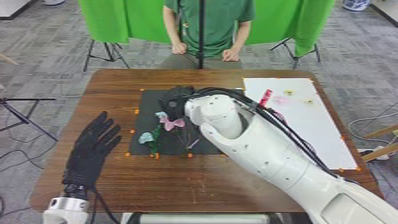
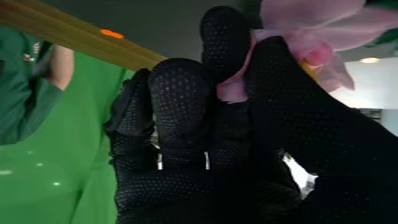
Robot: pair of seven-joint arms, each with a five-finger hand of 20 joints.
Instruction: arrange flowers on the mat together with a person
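Observation:
My right hand (image 1: 173, 103) is over the far part of the dark mat (image 1: 206, 148). A pink flower (image 1: 172, 124) shows just on the near side of it, beside a small pale blue flower (image 1: 162, 115). In the right wrist view the thumb and a finger of my right hand (image 2: 180, 95) pinch a pink flower (image 2: 311, 22) by its petals. Another pale blue flower (image 1: 147, 137) with green leaves lies at the mat's left side. To the left of the mat, my left hand (image 1: 91, 150) is held open with straight fingers, apart from the flowers.
A white board (image 1: 311, 135) covers the table's right side, partly under my right arm. On its far part are a pink flower (image 1: 281, 100) and small yellowish flowers (image 1: 289, 92). Orange marks line the mat's edges on the brown table (image 1: 178, 185).

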